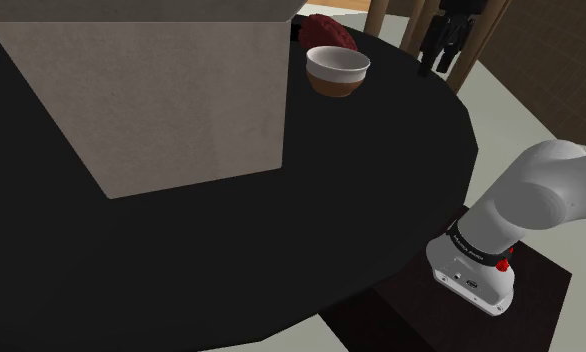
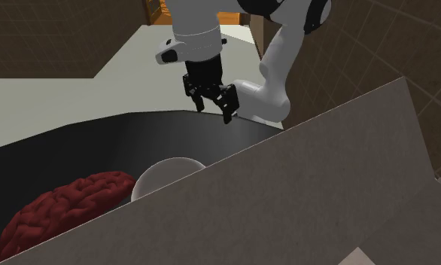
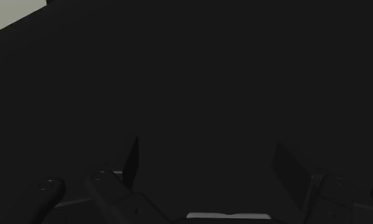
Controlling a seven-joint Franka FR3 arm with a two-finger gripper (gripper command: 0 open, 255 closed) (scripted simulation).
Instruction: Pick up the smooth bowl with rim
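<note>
The bowl stands near the table's far edge, with a white inside, a rim and a brown outside. In the second exterior view the bowl looks pale and is half hidden behind a cardboard box. My black gripper hangs beyond the table's far right edge, well to the right of the bowl in the shoulder view. The gripper is raised above the table and apart from the bowl. In the wrist view the gripper is open, its fingers wide apart over dark table surface, nothing between them.
A large cardboard box covers the back left of the black table. A dark red, brain-like lump lies just behind the bowl. Wooden posts stand past the table. My stand is at the lower right.
</note>
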